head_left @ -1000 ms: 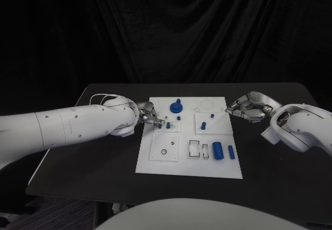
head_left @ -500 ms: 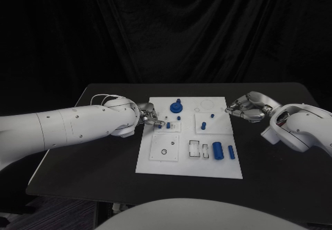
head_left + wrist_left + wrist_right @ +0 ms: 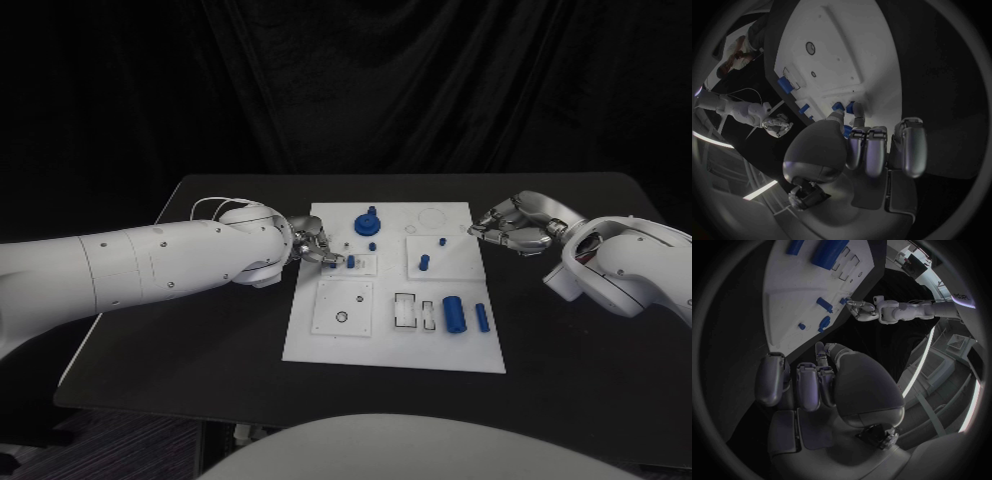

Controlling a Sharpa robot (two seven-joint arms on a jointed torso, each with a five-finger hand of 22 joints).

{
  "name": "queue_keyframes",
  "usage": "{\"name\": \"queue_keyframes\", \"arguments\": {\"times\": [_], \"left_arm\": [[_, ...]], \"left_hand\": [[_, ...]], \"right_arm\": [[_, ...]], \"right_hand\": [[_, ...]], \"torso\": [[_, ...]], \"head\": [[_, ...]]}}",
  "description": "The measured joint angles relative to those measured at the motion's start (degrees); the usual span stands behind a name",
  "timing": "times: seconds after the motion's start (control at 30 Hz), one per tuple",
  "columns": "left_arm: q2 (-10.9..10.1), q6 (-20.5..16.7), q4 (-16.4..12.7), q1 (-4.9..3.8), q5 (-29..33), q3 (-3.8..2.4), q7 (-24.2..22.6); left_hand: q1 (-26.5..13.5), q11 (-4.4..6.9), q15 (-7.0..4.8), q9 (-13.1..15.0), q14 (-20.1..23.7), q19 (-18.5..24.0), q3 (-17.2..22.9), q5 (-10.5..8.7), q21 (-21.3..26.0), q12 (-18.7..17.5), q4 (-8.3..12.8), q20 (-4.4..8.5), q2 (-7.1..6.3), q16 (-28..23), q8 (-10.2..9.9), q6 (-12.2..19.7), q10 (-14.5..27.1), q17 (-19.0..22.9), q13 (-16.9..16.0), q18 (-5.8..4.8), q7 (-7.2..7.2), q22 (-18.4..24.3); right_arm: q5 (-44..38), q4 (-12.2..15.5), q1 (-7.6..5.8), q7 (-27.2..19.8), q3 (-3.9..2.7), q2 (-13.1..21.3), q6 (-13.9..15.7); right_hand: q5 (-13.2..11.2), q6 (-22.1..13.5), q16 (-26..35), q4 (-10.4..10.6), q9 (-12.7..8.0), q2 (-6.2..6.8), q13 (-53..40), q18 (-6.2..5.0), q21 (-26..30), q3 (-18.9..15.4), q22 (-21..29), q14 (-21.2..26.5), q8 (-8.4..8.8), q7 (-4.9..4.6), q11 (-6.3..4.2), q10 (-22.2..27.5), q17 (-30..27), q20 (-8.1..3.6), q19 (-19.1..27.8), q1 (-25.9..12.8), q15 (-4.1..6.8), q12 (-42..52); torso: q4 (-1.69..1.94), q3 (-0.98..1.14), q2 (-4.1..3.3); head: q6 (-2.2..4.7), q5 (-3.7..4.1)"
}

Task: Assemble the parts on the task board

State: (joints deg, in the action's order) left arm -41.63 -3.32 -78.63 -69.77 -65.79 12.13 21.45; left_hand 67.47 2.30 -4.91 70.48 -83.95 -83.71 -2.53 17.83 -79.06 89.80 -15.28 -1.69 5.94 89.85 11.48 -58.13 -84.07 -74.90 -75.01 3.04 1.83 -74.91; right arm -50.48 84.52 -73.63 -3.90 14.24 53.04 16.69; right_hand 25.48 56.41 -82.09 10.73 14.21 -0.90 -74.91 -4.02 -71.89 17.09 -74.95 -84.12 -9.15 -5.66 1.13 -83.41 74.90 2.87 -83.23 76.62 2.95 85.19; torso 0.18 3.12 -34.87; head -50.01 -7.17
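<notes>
The white task board (image 3: 389,350) lies mid-table. My left hand (image 3: 312,245) hovers over its left edge, fingers curled, reaching for a small blue part (image 3: 846,131) beside a blue peg (image 3: 351,262) standing in a small oblong plate. My right hand (image 3: 508,226) sits at the board's right edge with its fingers curled in and nothing held. A blue knob (image 3: 366,224), a short peg (image 3: 424,263), a thick cylinder (image 3: 453,313) and a thin pin (image 3: 482,318) rest on the board. The left wrist view shows the left hand (image 3: 864,150) above the board (image 3: 836,50); the right wrist view shows the right hand (image 3: 807,385).
A plate with a round hole (image 3: 345,306) and two rectangular slots (image 3: 405,312) lie in the board's near half. Bare black table (image 3: 188,340) surrounds the board on all sides. In the right wrist view my left hand (image 3: 862,309) shows across the board (image 3: 786,295).
</notes>
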Motion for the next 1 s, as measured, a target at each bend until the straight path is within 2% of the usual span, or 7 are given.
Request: {"name": "queue_keyframes", "arguments": {"times": [0.27,0.5,0.63,0.7,0.77,0.93,1.0], "left_arm": [[0.15,0.52,0.11,0.15,-0.01,0.0,0.0],[0.26,0.72,0.24,0.25,-0.01,0.0,-0.06],[0.29,0.73,0.28,0.28,-0.02,-0.03,-0.11],[0.29,0.72,0.28,0.3,-0.02,-0.04,-0.16],[0.3,0.72,0.28,0.33,-0.02,-0.06,-0.22],[0.3,0.63,0.19,0.39,-0.01,-0.09,-0.56],[0.3,0.56,0.17,0.41,-0.01,-0.11,-0.67]], "left_hand": [[0.31,-0.2,0.0,-0.88,0.0,0.36,0.76,1.59,0.41,0.0,0.26,-0.35,-0.11,0.0,-1.23,0.41,0.21,0.0,0.0,0.01,0.41,0.0],[1.25,-0.39,0.0,-1.95,0.0,0.36,2.05,4.17,0.78,0.0,0.77,-0.35,-0.52,0.0,-2.11,0.41,0.02,0.0,0.0,0.0,0.41,0.0],[1.82,-0.39,0.0,-2.55,0.0,0.35,3.63,6.99,1.0,0.0,1.05,-0.36,-0.71,0.0,-2.95,0.41,0.02,0.0,0.0,0.0,0.41,0.0],[2.35,-0.39,0.0,-2.86,0.0,0.47,4.82,8.72,1.23,0.0,1.17,-0.47,-1.25,0.0,-3.22,0.41,0.02,0.0,0.0,0.01,0.41,0.0],[2.42,-0.39,0.0,-2.99,0.0,0.56,5.36,9.28,1.3,0.0,1.37,-0.56,-1.31,0.0,-3.29,0.41,0.02,0.0,0.01,0.01,0.42,0.01],[3.51,-0.39,0.0,-3.81,0.0,0.56,9.51,13.15,1.3,0.0,2.16,-0.56,-2.41,0.0,-4.06,0.41,0.02,0.0,0.0,0.01,0.45,0.01],[3.5,-0.39,0.0,-4.29,0.0,0.56,11.87,14.48,1.36,0.0,2.62,-0.56,-3.27,0.0,-4.34,0.39,0.02,0.0,0.0,0.01,0.65,0.01]], "right_arm": [[0.0,0.01,0.0,0.01,0.0,0.0,-0.07],[0.0,0.01,0.0,0.03,0.0,-0.02,-0.17],[0.0,0.0,0.0,0.04,0.0,-0.02,-0.22],[0.0,-0.02,0.0,0.04,0.0,-0.03,-0.25],[0.0,-0.03,0.0,0.05,0.0,-0.04,-0.27],[0.0,-0.04,0.0,0.06,0.0,-0.09,-0.31],[0.0,-0.04,0.0,0.06,0.0,-0.12,-0.33]], "right_hand": [[0.0,0.0,0.0,-0.16,0.05,0.0,0.0,0.0,0.22,-0.16,0.0,0.0,0.0,0.0,0.0,0.0,0.0,0.0,0.0,0.0,0.0,0.0],[0.0,0.0,0.0,-0.25,0.05,0.0,0.0,0.0,0.22,-0.06,0.01,0.0,0.0,0.0,0.0,0.0,0.0,0.0,0.0,0.0,0.0,-0.13],[0.0,0.0,0.0,-0.32,0.05,0.0,0.0,0.0,0.22,0.0,0.01,0.0,0.0,0.0,0.0,0.0,0.0,0.0,0.0,0.0,0.0,-0.22],[0.0,0.0,0.0,-0.32,0.04,0.0,0.0,0.0,0.45,0.0,0.01,0.0,0.0,0.0,0.0,0.0,0.0,0.0,0.0,0.0,0.0,-0.22],[0.09,0.0,0.0,-0.32,0.04,0.0,0.0,0.0,0.45,0.0,0.01,0.0,0.0,0.0,0.0,0.0,0.0,0.0,0.0,0.0,0.0,-0.22],[0.23,0.0,0.0,-0.5,0.04,0.0,0.0,0.0,0.45,0.18,0.02,0.0,0.0,0.0,0.0,0.0,0.0,0.0,0.0,0.0,0.0,-0.22],[0.23,0.0,0.0,-0.55,0.04,0.0,0.0,0.0,0.45,0.23,0.02,0.0,0.0,0.0,0.0,0.0,0.0,0.0,0.0,0.0,0.0,-0.22]], "torso": [[-0.04,0.01,-0.03],[-0.04,0.02,-0.06],[-0.03,0.02,-0.06],[-0.02,0.02,-0.06],[-0.02,0.01,-0.05],[-0.03,-0.02,-0.03],[-0.03,-0.03,-0.03]], "head": [[0.0,-0.06],[0.0,-0.03],[0.0,-0.03],[0.0,-0.1],[0.0,-0.15],[0.0,-0.19],[0.0,-0.19]]}}
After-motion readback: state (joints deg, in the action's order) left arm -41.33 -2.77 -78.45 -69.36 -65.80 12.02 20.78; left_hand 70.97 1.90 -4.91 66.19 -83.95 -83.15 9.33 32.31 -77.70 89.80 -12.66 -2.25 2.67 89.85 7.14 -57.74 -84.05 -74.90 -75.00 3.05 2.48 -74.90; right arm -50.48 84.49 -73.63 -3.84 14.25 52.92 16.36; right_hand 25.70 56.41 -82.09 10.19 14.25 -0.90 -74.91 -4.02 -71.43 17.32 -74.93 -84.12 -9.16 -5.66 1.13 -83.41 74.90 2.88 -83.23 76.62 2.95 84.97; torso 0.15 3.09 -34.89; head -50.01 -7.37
